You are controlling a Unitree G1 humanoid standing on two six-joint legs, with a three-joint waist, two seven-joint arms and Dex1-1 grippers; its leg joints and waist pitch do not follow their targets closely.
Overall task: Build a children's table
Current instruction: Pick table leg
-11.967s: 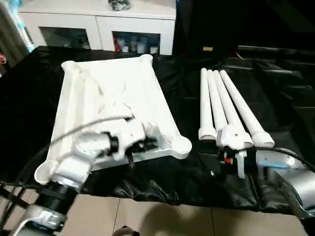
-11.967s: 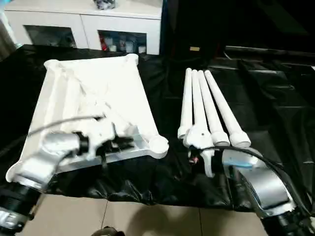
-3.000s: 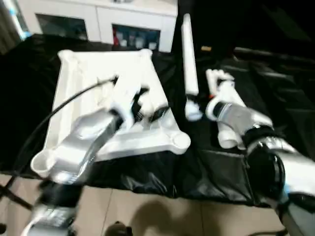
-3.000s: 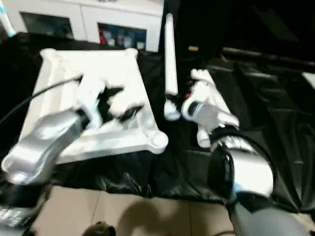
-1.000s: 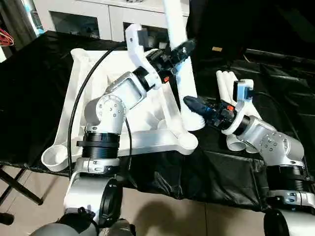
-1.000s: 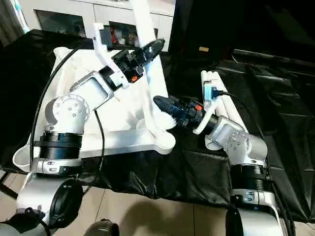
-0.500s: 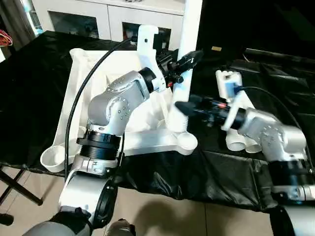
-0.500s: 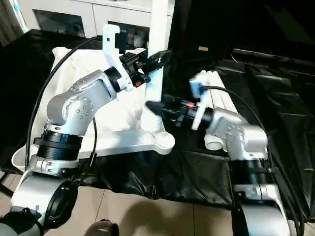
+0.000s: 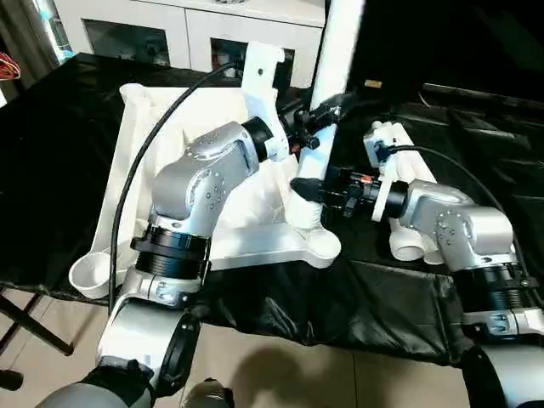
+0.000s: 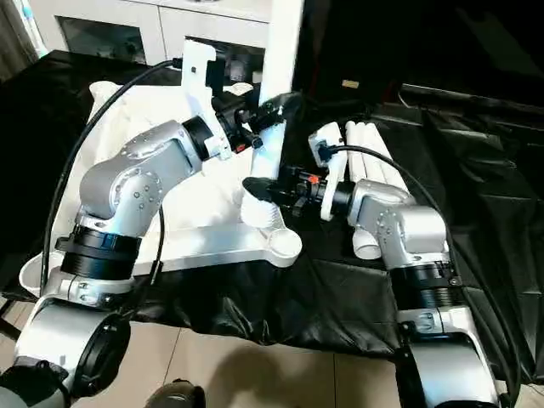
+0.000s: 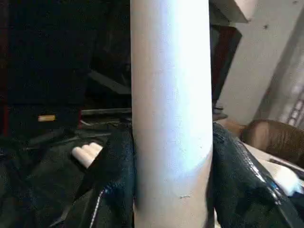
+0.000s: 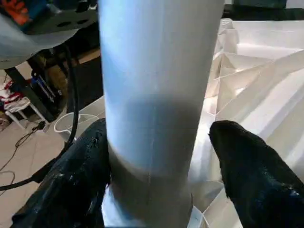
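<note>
The children's table top [image 9: 127, 144] lies upside down, white and ribbed, on the left of the black cloth. One white leg [image 9: 338, 42] stands almost upright. Its flared end is down on the table top just behind the near right corner socket [image 9: 323, 246]. My left gripper [image 9: 327, 106] is shut on the leg's middle, with the fingers [image 11: 118, 180] pressed on both sides. My right gripper [image 9: 306, 189] is open around the lower leg [image 12: 156, 71], and a gap shows beside one finger [image 12: 247, 180]. Three more legs [image 10: 367, 144] lie side by side on the right, partly behind my right arm.
A white cabinet with glass doors [image 9: 187, 34] stands behind the table. The black cloth [image 9: 382, 297] hangs over the front edge, with tiled floor below. My left arm's black cable [image 9: 140, 153] arcs over the table top.
The leg's top has swung to the right and its foot to the left, so it stands straighter. My right gripper has moved left to the lower leg and its jaws have widened.
</note>
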